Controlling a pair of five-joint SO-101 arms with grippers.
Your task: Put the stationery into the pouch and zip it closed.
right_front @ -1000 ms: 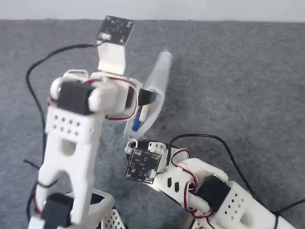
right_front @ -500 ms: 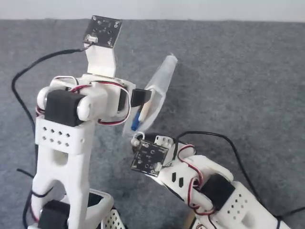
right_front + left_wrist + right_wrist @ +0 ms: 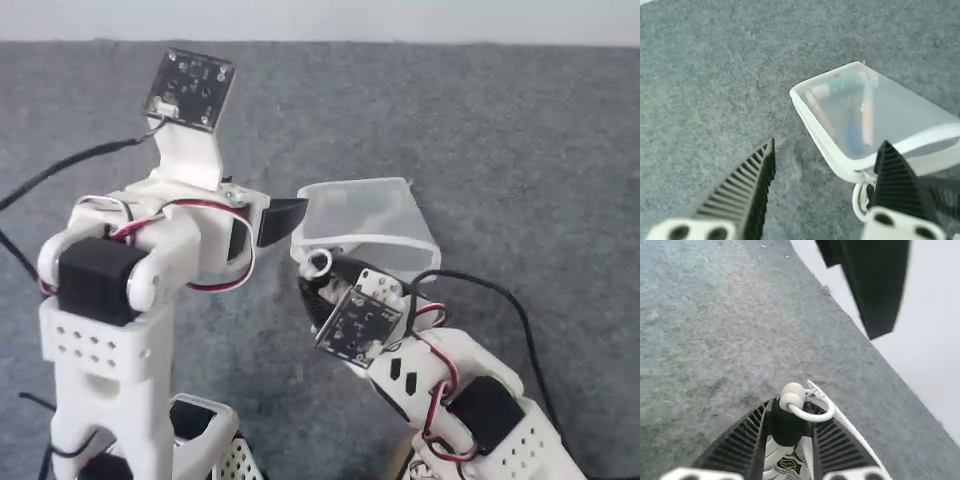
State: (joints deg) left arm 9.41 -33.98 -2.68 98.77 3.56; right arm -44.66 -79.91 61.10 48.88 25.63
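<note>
right tool pinching the zip pull, left tool gaping beside the soft, light pouch, probably pens inside; grip its stiffer rim

smooth translucent plastic pouch, rough matt cloth tabletop

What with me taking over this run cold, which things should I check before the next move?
1. Stationery inside the pouch: ok. Pens show through its translucent wall in the left wrist view.
2. Right gripper holding the zipper pull: ok. It is shut on the pull, with the ring and bead sticking out.
3. Left gripper free: ok. It is open, holds nothing and is just short of the pouch's edge.
4. Zip run fully closed: cannot tell. The zip line's state is not clear in any view.
</note>
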